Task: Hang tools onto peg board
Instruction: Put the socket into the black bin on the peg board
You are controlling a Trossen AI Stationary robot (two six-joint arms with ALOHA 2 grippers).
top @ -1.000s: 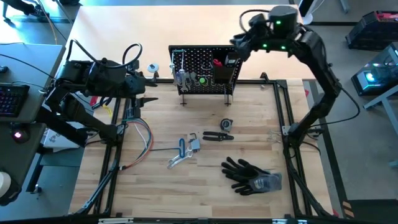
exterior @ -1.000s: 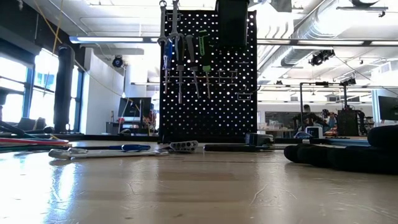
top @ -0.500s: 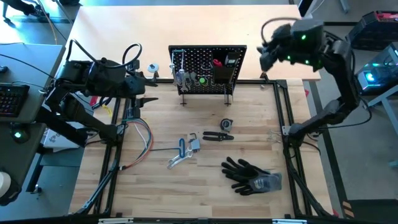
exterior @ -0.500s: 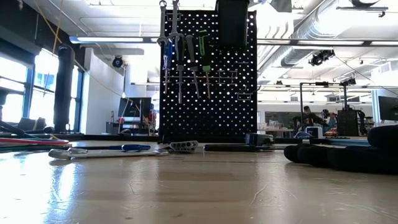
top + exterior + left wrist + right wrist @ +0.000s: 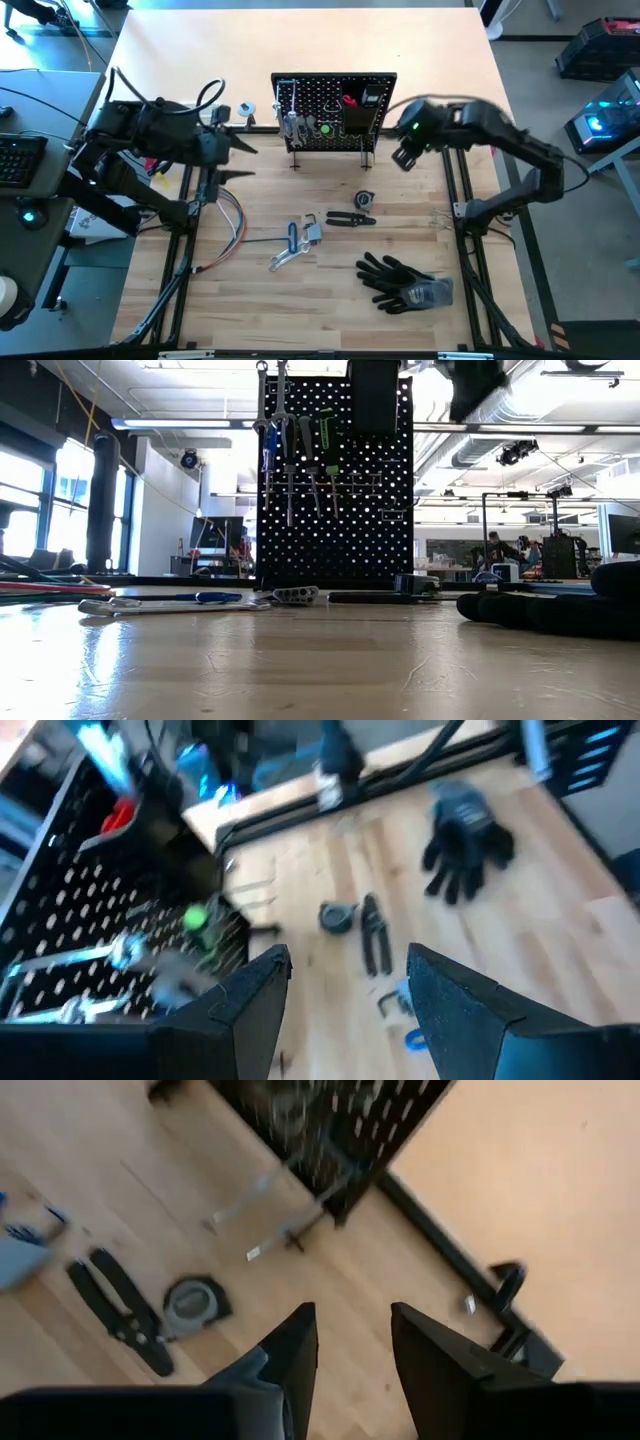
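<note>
The right gripper (image 5: 405, 158), jaws apart and empty, has been swung down from the peg board (image 5: 334, 108) at the table's far edge toward the pliers (image 5: 351, 219) at mid-table, suggesting another pickup, while the left gripper (image 5: 243, 160) waits open at the left edge.

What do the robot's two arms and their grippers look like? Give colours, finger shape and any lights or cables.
Both arms are dark, jointed, with black cables. The left gripper and right gripper each have two dark fingers that taper to narrow tips. A green light shows on the right arm.
</note>
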